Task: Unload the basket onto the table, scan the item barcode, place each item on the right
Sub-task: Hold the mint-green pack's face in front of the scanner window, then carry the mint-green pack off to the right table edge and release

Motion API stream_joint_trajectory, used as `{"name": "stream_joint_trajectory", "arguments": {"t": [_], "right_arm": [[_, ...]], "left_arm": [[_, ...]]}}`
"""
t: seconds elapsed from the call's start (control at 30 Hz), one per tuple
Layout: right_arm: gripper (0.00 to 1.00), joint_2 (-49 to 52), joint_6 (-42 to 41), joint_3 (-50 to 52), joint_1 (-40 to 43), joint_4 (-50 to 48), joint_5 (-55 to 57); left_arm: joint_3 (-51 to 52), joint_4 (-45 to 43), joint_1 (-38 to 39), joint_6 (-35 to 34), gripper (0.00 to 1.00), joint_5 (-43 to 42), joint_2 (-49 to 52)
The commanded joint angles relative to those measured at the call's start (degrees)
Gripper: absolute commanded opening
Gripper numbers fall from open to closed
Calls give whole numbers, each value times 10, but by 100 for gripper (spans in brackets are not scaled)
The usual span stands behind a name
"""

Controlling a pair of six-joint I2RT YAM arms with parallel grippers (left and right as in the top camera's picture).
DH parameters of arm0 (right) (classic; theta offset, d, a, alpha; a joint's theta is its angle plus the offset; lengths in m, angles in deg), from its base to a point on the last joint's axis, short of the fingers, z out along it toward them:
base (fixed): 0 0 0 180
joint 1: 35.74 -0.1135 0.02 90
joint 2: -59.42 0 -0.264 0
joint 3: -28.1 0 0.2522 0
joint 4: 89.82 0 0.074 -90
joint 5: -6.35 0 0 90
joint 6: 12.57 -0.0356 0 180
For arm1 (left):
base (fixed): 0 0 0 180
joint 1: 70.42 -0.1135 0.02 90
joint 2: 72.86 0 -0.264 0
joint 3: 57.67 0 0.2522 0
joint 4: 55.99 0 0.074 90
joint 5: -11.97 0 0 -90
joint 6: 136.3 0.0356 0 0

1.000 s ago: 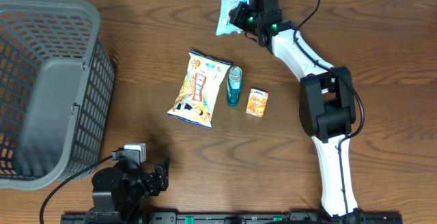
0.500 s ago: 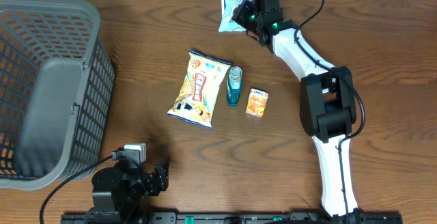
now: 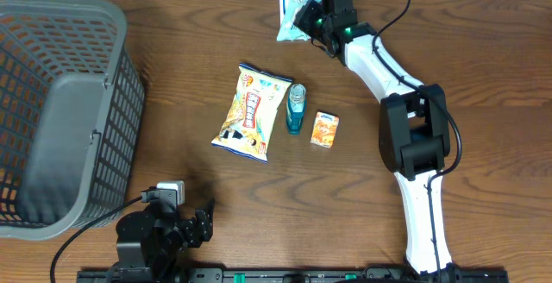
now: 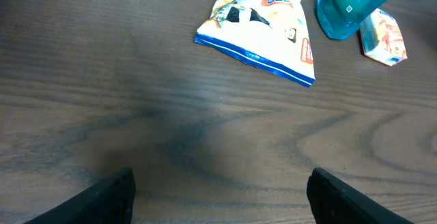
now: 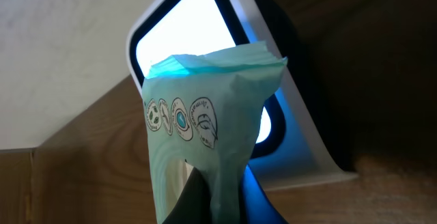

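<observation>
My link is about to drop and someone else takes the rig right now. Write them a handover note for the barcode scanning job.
Left gripper: open, holding nothing, low at the near table edge.
Right gripper: shut on the teal packet, held up in front of the lit scanner at the far edge.
Mid-table, away from both grippers: snack bag, blue bottle, small orange box. Grey basket at the left.
Done: packet picked up and presented to the scanner.
Left: the pictures do not show whether the scan registered, so confirm the read, then set the packet down.
</observation>
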Motion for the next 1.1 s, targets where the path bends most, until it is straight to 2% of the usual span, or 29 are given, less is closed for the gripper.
{"name": "stream_joint_trajectory", "arguments": {"t": [0.0,0.4,0.7,0.87,1.07], "right_arm": [[1,-10,-6,-4,1,35,24],[1,-153,29,-4,5,214,154],[1,-273,28,-4,27,455,385],[1,-280,10,-2,64,559,488],[1,-274,1,-1,142,617,517]], "left_arm": [[-2,7,-1,-3,81,-7,-3],[-2,8,-1,-3,80,-7,-3],[-2,8,-1,-3,80,-7,-3],[-2,8,-1,-3,80,-7,-3],[-2,8,-1,-3,80,-7,-3]]}}
